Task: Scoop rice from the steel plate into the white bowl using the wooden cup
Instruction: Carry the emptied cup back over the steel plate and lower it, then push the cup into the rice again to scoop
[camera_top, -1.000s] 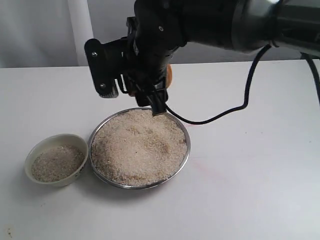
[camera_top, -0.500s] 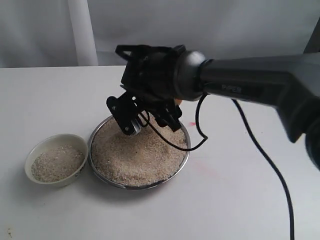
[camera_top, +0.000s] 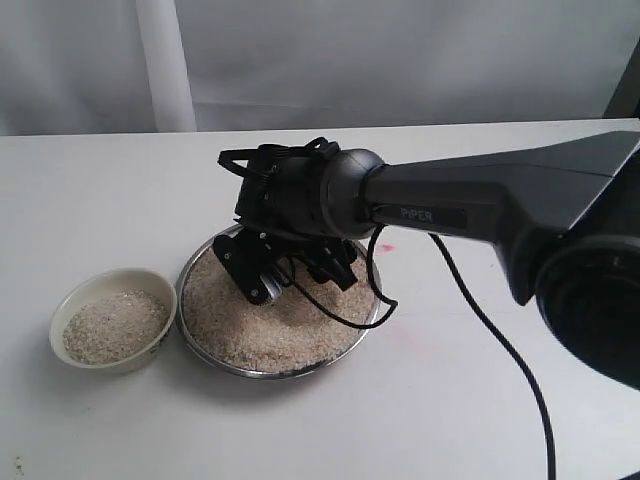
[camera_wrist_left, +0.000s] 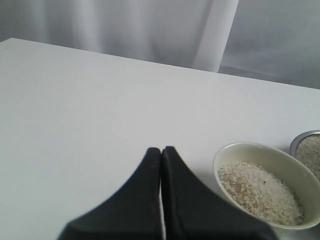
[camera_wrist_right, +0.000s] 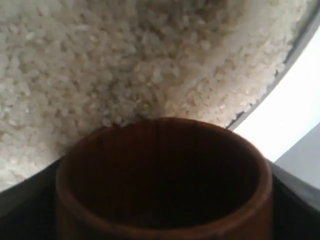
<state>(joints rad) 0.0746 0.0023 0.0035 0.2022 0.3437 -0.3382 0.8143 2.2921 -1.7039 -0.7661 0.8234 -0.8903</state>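
The steel plate (camera_top: 300, 371) sits mid-table, heaped with rice (camera_top: 265, 330). To its left stands the white bowl (camera_top: 68, 303), partly filled with rice (camera_top: 112, 325). My right gripper (camera_top: 298, 268) is low over the far half of the plate and shut on the wooden cup (camera_wrist_right: 165, 175). The cup's dark, empty mouth is tipped toward the rice (camera_wrist_right: 125, 65), its rim right at the heap. The arm hides the cup in the exterior view. My left gripper (camera_wrist_left: 161, 149) is shut on nothing and hovers over bare table beside the white bowl (camera_wrist_left: 220, 161).
A black cable (camera_top: 480, 320) trails from the right arm across the table to the right of the plate. A small red mark (camera_top: 385, 247) lies just right of the plate. The plate's rim (camera_wrist_left: 303, 136) shows at the edge of the left wrist view.
The right arm came down from above the plate's far rim into the rice heap, tilting the cup toward the grains. The bowl and plate have not moved.
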